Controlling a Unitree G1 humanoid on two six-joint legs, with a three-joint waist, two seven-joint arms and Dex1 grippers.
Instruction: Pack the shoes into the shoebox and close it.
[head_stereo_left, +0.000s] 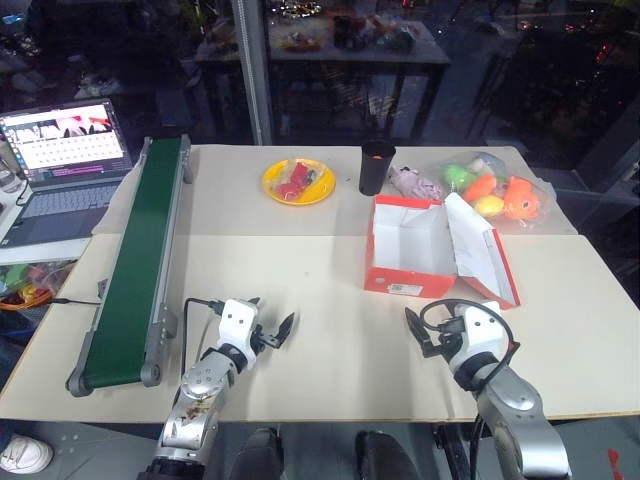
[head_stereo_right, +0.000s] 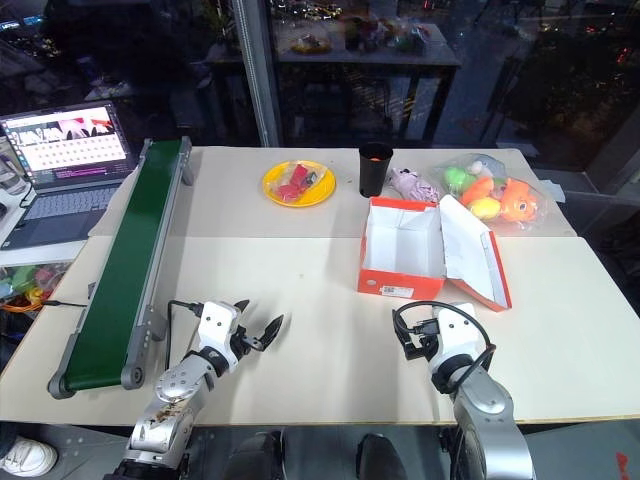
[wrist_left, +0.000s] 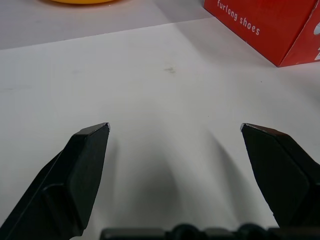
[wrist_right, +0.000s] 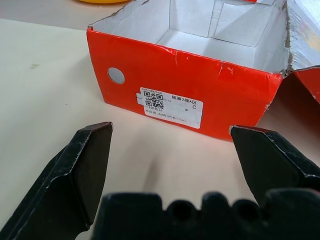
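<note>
- The surface (head_stereo_left: 330, 290) carries a green conveyor belt (head_stereo_left: 135, 265) beyond the left fingers.
- The shoebox (head_stereo_left: 405, 255) stands open and empty just ahead of the right fingers (wrist_right: 82, 165), lid flap leaning outward, label facing them.
- The left fingers (wrist_left: 82, 170) are spread wide, holding nothing.
- The right fingers are likewise wide apart and empty.
- A yellow plate (head_stereo_left: 298, 182) sits far ahead.

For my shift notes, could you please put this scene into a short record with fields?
shoebox: orange-red shoebox on the table, lid flap open to the robot's right, white inside with nothing in it
left tool: left tool open, over bare table
right tool: right tool open, facing the box's labelled side, apart from it
behind the box: yellow plate, black cup, bag of stuffed toys
robot's left side: green conveyor, laptop
</note>
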